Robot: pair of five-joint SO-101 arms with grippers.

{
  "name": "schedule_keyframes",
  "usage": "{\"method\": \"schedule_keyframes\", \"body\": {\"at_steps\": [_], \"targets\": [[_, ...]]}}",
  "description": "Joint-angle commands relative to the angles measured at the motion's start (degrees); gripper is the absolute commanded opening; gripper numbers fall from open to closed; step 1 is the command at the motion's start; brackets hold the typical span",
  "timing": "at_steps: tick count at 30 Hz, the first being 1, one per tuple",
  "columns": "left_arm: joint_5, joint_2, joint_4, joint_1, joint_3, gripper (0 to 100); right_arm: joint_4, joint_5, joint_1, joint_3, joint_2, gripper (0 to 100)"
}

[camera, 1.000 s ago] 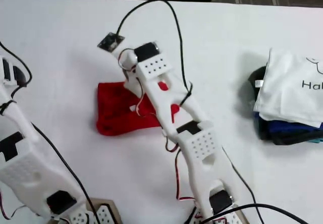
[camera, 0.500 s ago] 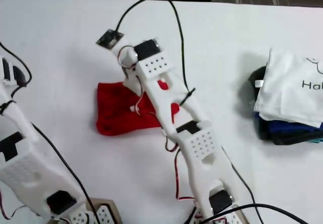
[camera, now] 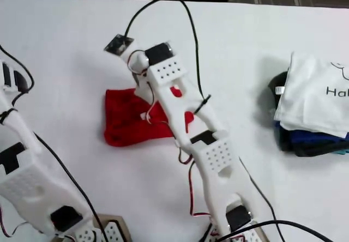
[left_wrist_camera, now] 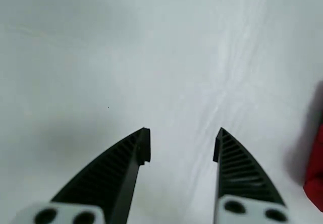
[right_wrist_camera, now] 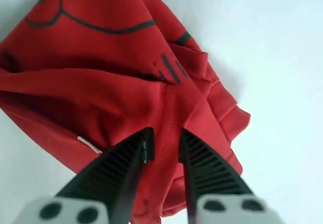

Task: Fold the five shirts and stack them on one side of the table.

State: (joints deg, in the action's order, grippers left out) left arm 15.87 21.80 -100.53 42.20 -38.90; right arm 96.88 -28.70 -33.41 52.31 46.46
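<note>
half-masking red shirt [camera: 126,125] — right arm [camera: 182,111]

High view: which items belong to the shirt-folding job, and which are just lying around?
Job:
red shirt
stack of folded shirts
right tool
left tool

Lying about:
black cable
table

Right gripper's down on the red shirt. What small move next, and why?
Probably close the right gripper a little: it looks open over a ridge of the red shirt, which lies bundled well apart from the stack, so closing it grips the cloth for carrying over.
</note>
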Motion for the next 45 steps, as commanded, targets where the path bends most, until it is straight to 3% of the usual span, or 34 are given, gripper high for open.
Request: {"method": "schedule_keyframes", "body": {"at_steps": [1, 6, 18, 26, 30, 45], "targets": [[0.1, -0.5, 0.7, 0.5, -0.2, 23, -0.5, -0.4, 0.0, -0.3, -0.7, 8.7], [0.1, -0.5, 0.7, 0.5, -0.2, 23, -0.6, -0.4, 1.3, 0.4, -1.3, 1.8], [0.1, -0.5, 0.7, 0.5, -0.2, 23, 0.6, -0.5, 1.7, -3.2, -10.6, 2.1], [0.1, -0.5, 0.7, 0.4, -0.2, 23, -4.7, -0.4, 4.8, -9.8, -6.2, 10.1], [0.1, -0.4, 0.7, 0.3, -0.2, 23, -6.5, -0.4, 5.2, -9.8, -3.6, 8.8], [0.0, -0.4, 1.5, 0.1, -0.1, 23, -6.5, -0.1, -0.3, -5.6, -3.0, 8.7]]}}
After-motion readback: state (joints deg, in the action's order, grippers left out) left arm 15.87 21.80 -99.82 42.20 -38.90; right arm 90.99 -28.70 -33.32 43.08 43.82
